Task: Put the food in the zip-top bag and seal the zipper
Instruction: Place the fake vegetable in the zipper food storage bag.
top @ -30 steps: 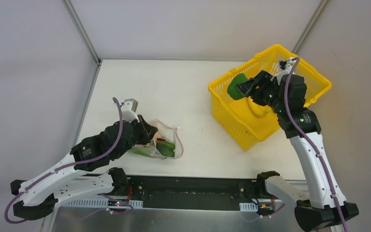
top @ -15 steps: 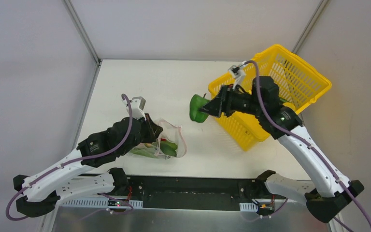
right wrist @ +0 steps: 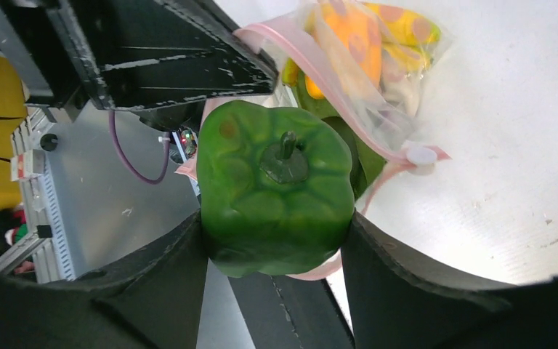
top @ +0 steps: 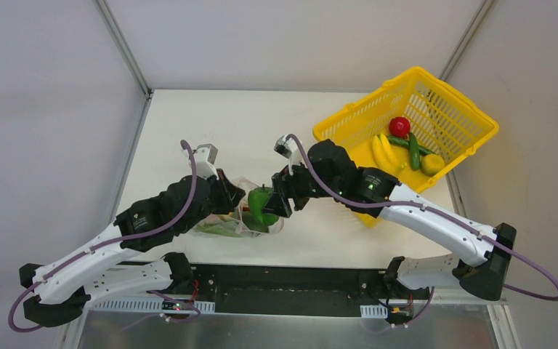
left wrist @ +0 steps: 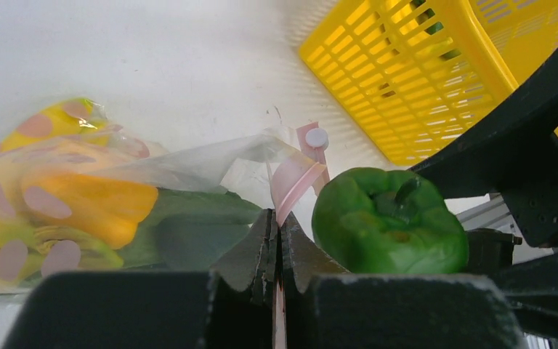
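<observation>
My right gripper (right wrist: 276, 243) is clamped on the green bell pepper (right wrist: 276, 196), which hangs right at the mouth of the zip-top bag (left wrist: 211, 156). My left gripper (left wrist: 277, 233) is pinched tight on that mouth's edge, at the zipper (left wrist: 294, 182), lifting it. An orange pepper (left wrist: 87, 203) and some green pieces already lie inside the bag. A tomato (top: 399, 126), banana bunch (top: 383, 153) and pods (top: 413, 149) wait in the basket (top: 349, 131), well apart from the bag. I judge the task about half done, with sealing left. The pepper is glossy and lobed, with a stubby stem.
</observation>
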You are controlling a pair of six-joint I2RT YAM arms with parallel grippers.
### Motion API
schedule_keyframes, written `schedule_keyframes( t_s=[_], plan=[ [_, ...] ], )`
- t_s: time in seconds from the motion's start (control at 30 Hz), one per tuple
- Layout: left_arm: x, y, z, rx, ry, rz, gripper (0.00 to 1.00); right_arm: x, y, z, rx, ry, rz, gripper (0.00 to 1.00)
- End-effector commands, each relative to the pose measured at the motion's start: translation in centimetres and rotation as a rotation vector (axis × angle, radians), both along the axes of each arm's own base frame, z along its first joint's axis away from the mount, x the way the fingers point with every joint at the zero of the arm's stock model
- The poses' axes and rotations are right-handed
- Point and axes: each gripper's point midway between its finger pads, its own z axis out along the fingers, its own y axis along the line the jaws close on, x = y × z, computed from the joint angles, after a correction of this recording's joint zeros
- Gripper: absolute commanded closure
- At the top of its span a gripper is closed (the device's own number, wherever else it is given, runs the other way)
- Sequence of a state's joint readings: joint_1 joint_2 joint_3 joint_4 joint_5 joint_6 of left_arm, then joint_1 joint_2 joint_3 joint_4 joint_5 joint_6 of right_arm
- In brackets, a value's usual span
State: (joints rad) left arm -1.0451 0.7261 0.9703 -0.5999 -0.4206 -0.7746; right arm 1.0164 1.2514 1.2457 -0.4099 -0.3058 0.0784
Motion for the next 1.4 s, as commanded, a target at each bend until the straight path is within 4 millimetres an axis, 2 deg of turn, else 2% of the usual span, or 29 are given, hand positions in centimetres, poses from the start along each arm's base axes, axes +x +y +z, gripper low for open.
schedule_keyframes(
  t_s=[0.0,0.2,0.33,0.4,0.5,0.67,0.73,0.83,0.9,1.03,1.1,1.2,1.27,1.37],
  plan=[
    [0.4,-0.9,3.8,-0.134,-0.05,0.001,0.98,1.3,1.0,1.5,0.048,-0.163,-0.03,0.57],
    [0.3,-1.2,4.5,-0.157,-0.056,-0.01,0.98,0.9,1.7,-0.5,-0.054,-0.212,-0.015,0.54],
    [0.2,-1.1,5.0,-0.18,-0.065,-0.013,0.98,2.4,1.8,-1.2,-0.098,-0.275,-0.097,0.47],
    [0.1,-1.0,5.1,-0.187,-0.069,-0.014,0.98,2.7,2.1,-0.9,-0.095,-0.296,-0.116,0.41],
    [0.0,-0.6,5.3,-0.193,-0.076,-0.007,0.98,2.4,2.9,0.4,-0.041,-0.306,-0.113,0.27],
    [0.1,0.1,5.2,-0.196,-0.084,0.018,0.98,0.4,3.3,2.4,0.082,-0.289,-0.031,0.14],
    [0.1,0.4,5.0,-0.196,-0.086,0.029,0.98,0.2,3.1,3.0,0.102,-0.285,-0.032,0.1],
    [0.2,0.8,4.9,-0.199,-0.09,0.045,0.98,0.1,2.5,3.9,0.12,-0.287,-0.051,0.1],
    [0.2,1.0,4.8,-0.203,-0.093,0.056,0.98,0.4,2.0,4.6,0.133,-0.294,-0.079,0.15],
    [0.3,1.3,4.7,-0.201,-0.096,0.07,0.98,2.0,0.4,4.9,0.108,-0.302,-0.216,0.24],
    [0.4,1.4,4.7,-0.199,-0.098,0.073,0.98,2.6,-0.6,3.9,0.058,-0.278,-0.279,0.24],
    [0.4,1.5,4.5,-0.19,-0.096,0.076,0.98,2.5,-1.8,1.2,-0.064,-0.198,-0.327,0.25],
    [0.4,1.6,4.5,-0.188,-0.097,0.08,0.98,1.3,-2.3,-1.1,-0.138,-0.121,-0.305,0.28],
    [0.4,1.7,4.4,-0.177,-0.097,0.079,0.97,-0.7,-2.7,-4.0,-0.207,-0.001,-0.261,0.38]
  ],
)
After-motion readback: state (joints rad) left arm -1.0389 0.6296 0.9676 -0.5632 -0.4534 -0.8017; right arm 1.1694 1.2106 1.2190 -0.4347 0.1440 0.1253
